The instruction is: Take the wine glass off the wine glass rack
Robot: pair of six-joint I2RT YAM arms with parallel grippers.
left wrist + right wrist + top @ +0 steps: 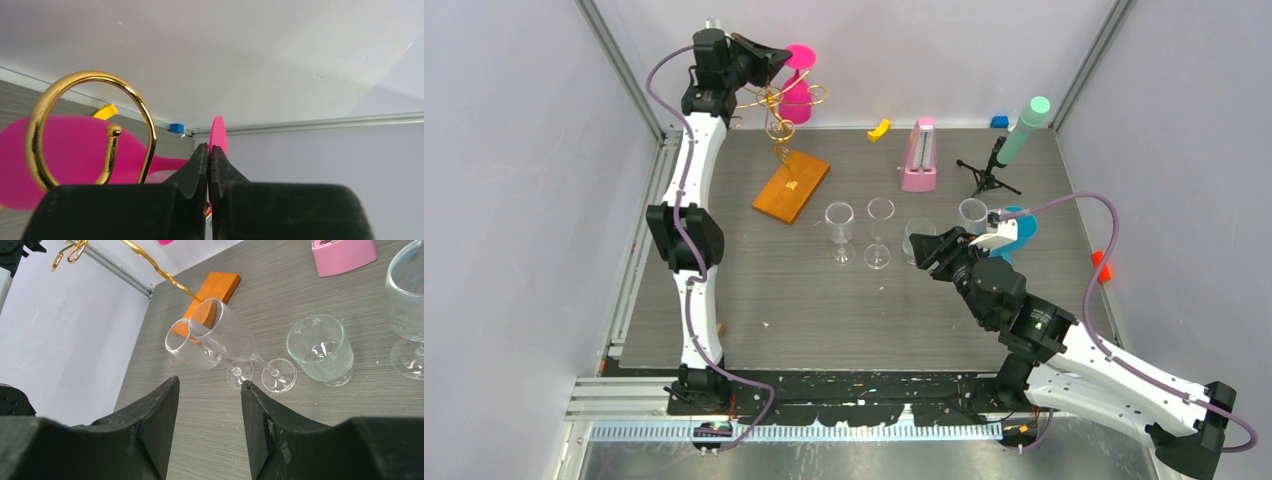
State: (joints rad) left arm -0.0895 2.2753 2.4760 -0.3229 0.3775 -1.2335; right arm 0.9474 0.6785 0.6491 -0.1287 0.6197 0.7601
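The wire of the wine glass rack (90,75) gleamed as polished gold metal, its base (791,186) was matt orange, perhaps wood, and the pink wine glass (70,150) was smooth and matt.

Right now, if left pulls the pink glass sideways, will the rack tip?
Probably tips easily: the wine glass rack is tall, on a thin stem over a flat orange base. Its wire arms look springy and may snag the pink glass, dragging the rack.

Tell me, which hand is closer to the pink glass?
Left. The left hand pinches the pink glass at the rack; the right hand is far off, beside the clear glasses.
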